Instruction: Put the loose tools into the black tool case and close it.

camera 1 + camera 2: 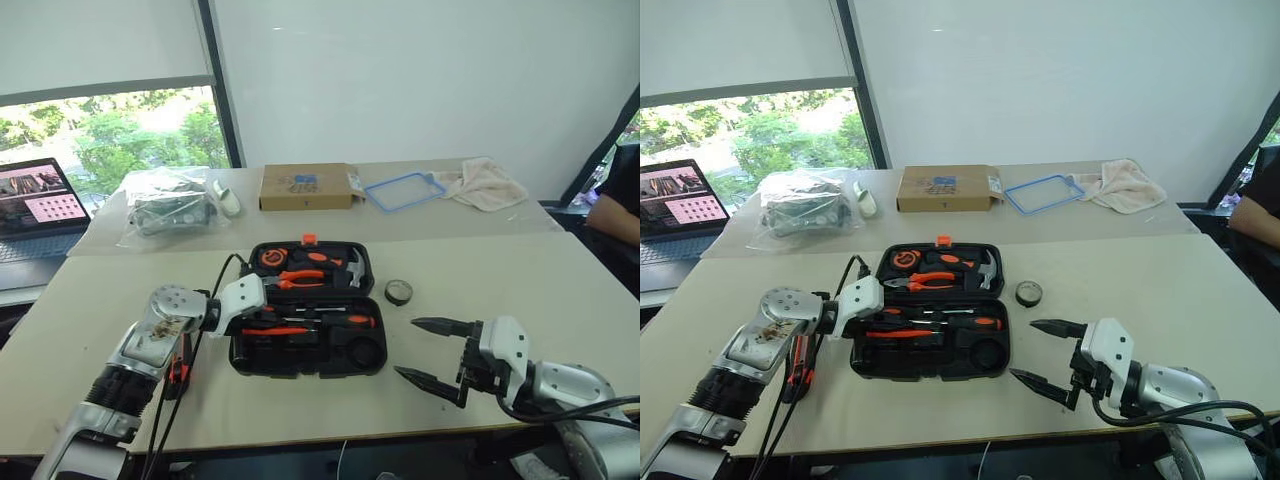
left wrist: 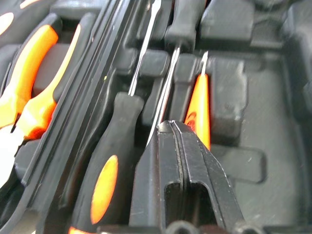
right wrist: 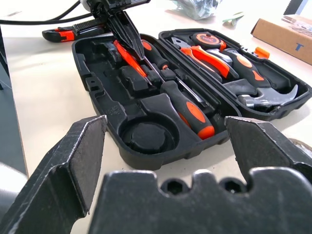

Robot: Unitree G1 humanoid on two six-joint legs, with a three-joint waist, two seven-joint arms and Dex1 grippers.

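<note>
Black moulded plastic, rounded at the corners: the black tool case point(image 1: 308, 310) lies open on the pale table point(image 1: 560, 290) in front of me, lid half away from me, small orange latch at its far edge. My left gripper point(image 3: 124, 30) is pressed shut with nothing between its fingers, tips resting on the slim orange tester screwdriver point(image 2: 199, 105) in the near half. My right gripper point(image 1: 430, 352) hangs wide open and empty, just beside the case's right edge.

I judge the step in hand is seating the tester. I'd push straight down along its length until it sits flush, keeping off the shafts alongside.

Counted: two orange-and-black-handled screwdrivers point(image 3: 187, 105) lie in the near half beside the tester. One small black tape roll point(image 1: 398, 292) sits on the table just right of the case, while its round recess stands empty. One orange-and-black utility knife point(image 1: 798, 360) lies on the table left of the case, under my left arm. So two loose tools remain outside, then the lid
</note>
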